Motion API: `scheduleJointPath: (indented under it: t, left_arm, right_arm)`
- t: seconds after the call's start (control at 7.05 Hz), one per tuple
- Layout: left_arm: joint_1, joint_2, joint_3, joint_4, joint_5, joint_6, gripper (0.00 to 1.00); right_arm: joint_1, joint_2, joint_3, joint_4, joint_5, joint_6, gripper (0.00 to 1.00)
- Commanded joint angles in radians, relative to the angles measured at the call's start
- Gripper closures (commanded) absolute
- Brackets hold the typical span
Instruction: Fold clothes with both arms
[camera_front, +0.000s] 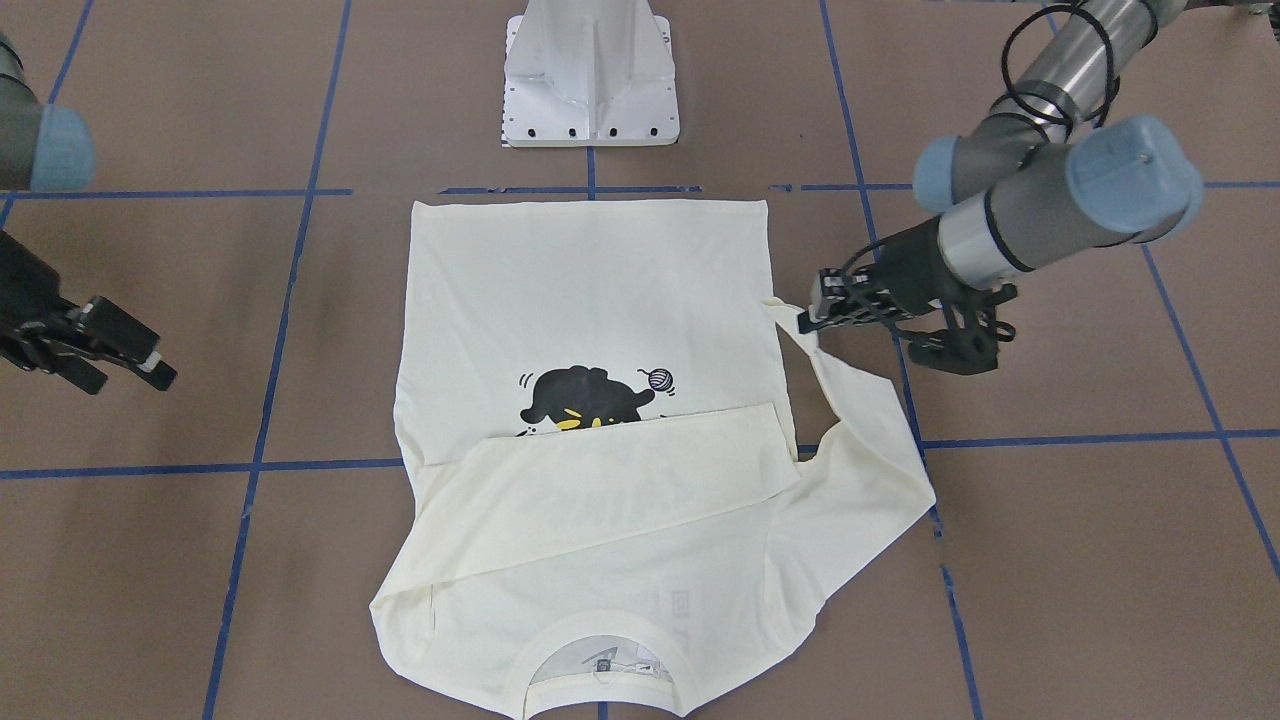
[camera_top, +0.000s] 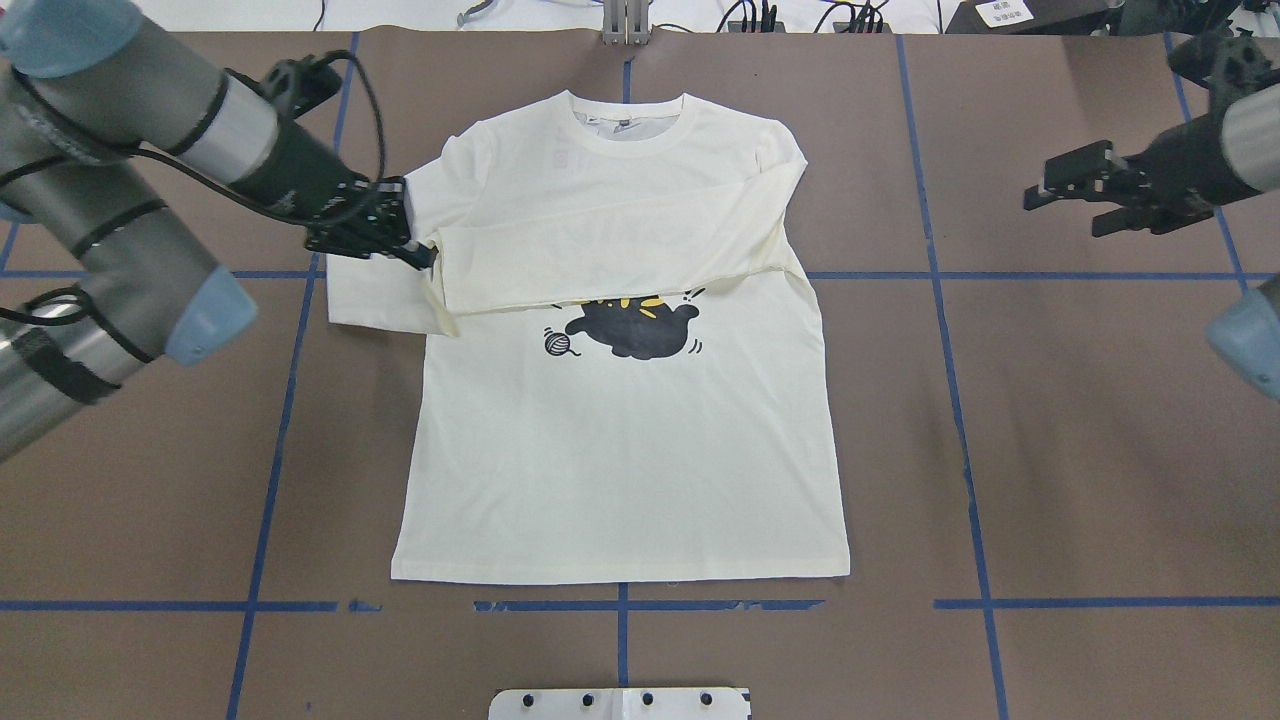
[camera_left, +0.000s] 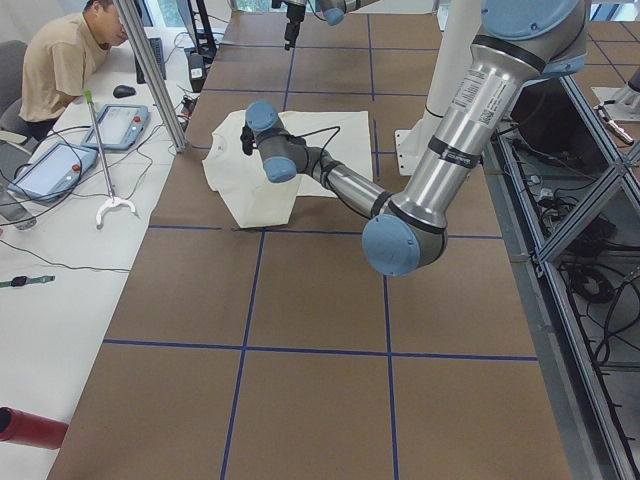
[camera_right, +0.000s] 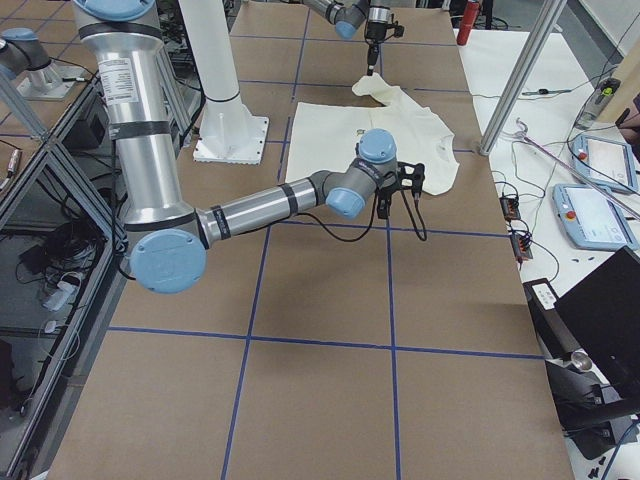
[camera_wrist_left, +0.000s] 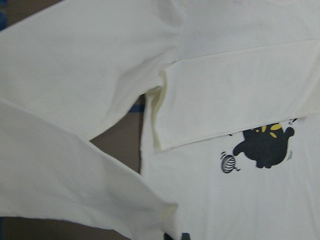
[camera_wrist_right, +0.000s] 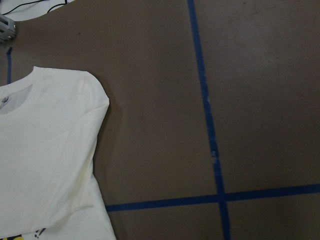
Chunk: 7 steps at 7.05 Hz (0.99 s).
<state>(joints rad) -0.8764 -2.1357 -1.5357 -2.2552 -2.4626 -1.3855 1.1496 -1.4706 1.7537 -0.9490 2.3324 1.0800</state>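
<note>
The cream-white shirt (camera_top: 620, 450) lies flat on the brown table, print up, collar at the far side. Its black cat and yarn ball print (camera_top: 635, 325) shows; the red lettering is hidden under one sleeve (camera_top: 600, 240) folded across the chest. My left gripper (camera_top: 415, 250) is shut on the cuff of the other sleeve (camera_front: 860, 440) and holds it raised beside the shirt's edge, as the front view (camera_front: 808, 320) shows. My right gripper (camera_top: 1040, 195) is open and empty, well to the side of the shirt (camera_front: 590, 290); it also shows in the front view (camera_front: 150, 365).
The white pedestal base (camera_front: 590, 75) stands just behind the shirt's hem. Blue tape lines (camera_top: 960, 420) cross the table. An operator (camera_left: 70, 55) sits at a side table with tablets beyond the collar end.
</note>
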Motion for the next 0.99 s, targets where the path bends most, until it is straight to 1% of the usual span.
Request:
scheduleJointPath:
  t: [0.0,0.14,0.28,0.43,0.57,0.71,0.85]
  left_arm:
    - [0.213,-0.282,0.137,0.002,0.322,-0.214,1.0]
    - [0.285,-0.466,0.339,-0.01,0.438,-0.225,1.0]
    - [0.337,-0.575,0.461,-0.018,0.515,-0.225,1.0]
    - [0.387,-0.573,0.479,-0.065,0.598,-0.224,0.84]
    - [0.417,-0.534,0.482,-0.073,0.673,-0.219,0.44]
    - [0.41,-0.514,0.467,-0.072,0.671,-0.216,0.36]
    - [0.403,-0.407,0.292,-0.055,0.659,-0.216,0.33]
  right_arm:
    - [0.039,-0.096,0.061,-0.001,0.038,-0.055,0.0]
    - [0.039,-0.102,0.064,0.001,0.035,-0.055,0.0]
    - [0.038,-0.102,0.066,0.002,0.031,-0.054,0.0]
    - [0.036,-0.099,0.07,0.002,0.03,-0.054,0.0]
    - [0.032,-0.099,0.07,0.001,0.028,-0.051,0.0]
    - [0.03,-0.099,0.07,0.001,0.027,-0.048,0.0]
    - [-0.049,-0.094,0.094,0.004,0.006,-0.01,0.0]
